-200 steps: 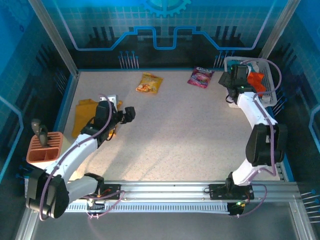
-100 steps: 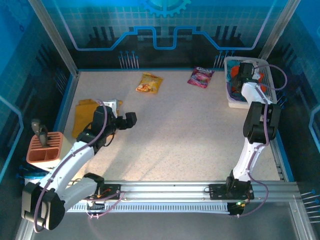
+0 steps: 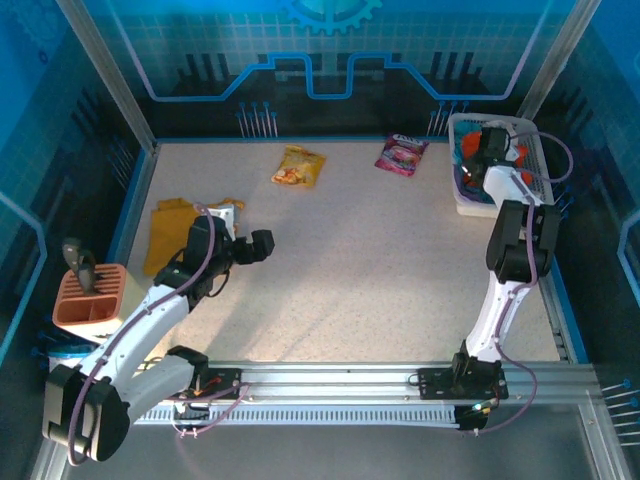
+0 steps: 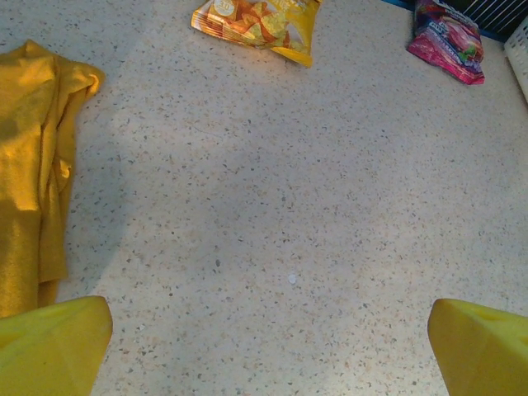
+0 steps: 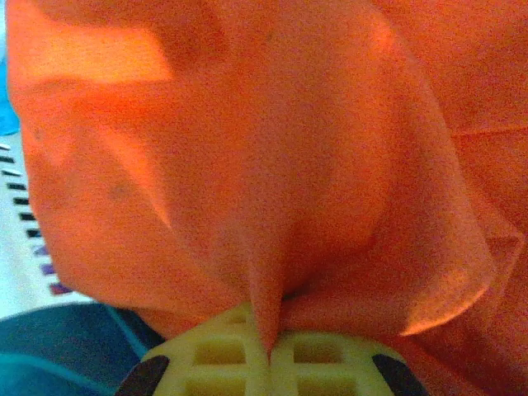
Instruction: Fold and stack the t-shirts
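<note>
Your left gripper hangs over the table, spread wide and empty. The yellow shirt lies folded at its 9 o'clock. Farther off, at the table's 2 o'clock, your right gripper pinches the orange shirt inside the basket.

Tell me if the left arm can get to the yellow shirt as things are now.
Probably yes. The yellow shirt lies on the table just left of the open left gripper, with nothing between them.

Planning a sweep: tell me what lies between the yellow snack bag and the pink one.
Bare tabletop, as the top and left wrist views show.
</note>
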Action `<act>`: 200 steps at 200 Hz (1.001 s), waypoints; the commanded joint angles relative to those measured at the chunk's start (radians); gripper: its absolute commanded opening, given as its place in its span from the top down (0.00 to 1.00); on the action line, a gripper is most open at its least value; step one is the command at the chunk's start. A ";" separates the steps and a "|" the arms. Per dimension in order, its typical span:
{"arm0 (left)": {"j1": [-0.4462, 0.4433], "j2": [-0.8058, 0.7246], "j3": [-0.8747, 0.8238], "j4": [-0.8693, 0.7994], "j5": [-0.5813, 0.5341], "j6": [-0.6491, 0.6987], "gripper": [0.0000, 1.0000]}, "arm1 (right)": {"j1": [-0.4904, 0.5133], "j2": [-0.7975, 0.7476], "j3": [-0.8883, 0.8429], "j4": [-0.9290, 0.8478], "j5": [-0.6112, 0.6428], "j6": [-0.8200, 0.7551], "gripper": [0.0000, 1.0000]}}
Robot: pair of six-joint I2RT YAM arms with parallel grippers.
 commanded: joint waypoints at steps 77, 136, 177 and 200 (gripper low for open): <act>-0.009 -0.020 -0.018 0.049 0.071 -0.082 0.01 | 0.221 -0.680 -0.487 0.441 0.226 -0.275 1.00; 0.045 0.033 0.075 -0.046 0.149 -0.139 0.01 | 0.378 -0.953 -0.616 0.285 -0.270 -0.308 0.99; 0.065 0.026 0.090 -0.067 0.165 -0.137 0.01 | 0.627 -0.954 -0.650 0.148 -0.284 -0.354 0.94; 0.065 0.023 0.095 -0.100 0.163 -0.136 0.01 | 0.735 -0.930 -0.731 0.151 -0.258 -0.340 0.90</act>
